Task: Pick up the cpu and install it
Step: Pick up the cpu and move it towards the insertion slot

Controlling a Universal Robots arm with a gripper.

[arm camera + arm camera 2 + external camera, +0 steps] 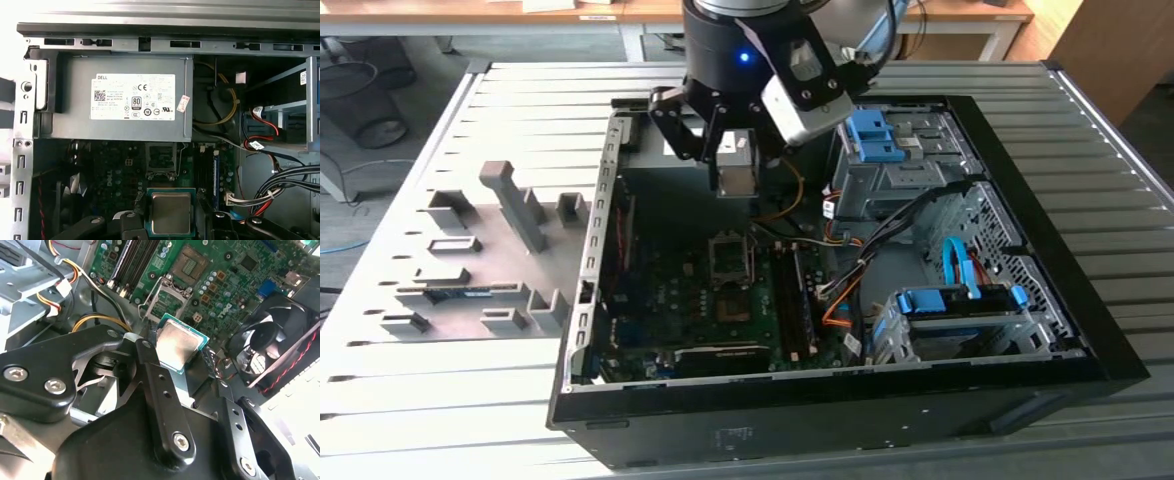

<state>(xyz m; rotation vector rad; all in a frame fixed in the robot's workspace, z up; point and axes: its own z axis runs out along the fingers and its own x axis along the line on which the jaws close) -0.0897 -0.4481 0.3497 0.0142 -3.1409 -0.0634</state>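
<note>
Black hand (170, 207) grips the cpu (170, 212) by its edges, clear above the motherboard's socket (161, 161).

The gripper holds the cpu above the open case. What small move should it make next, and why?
Probably a short level shift toward the open socket. The gripper is shut on the cpu, which hangs above the motherboard, and in the second wrist view the socket lies beyond the chip's edge, not under it.

Silvery cpu (170, 212) between black fingers (128, 228)
</note>
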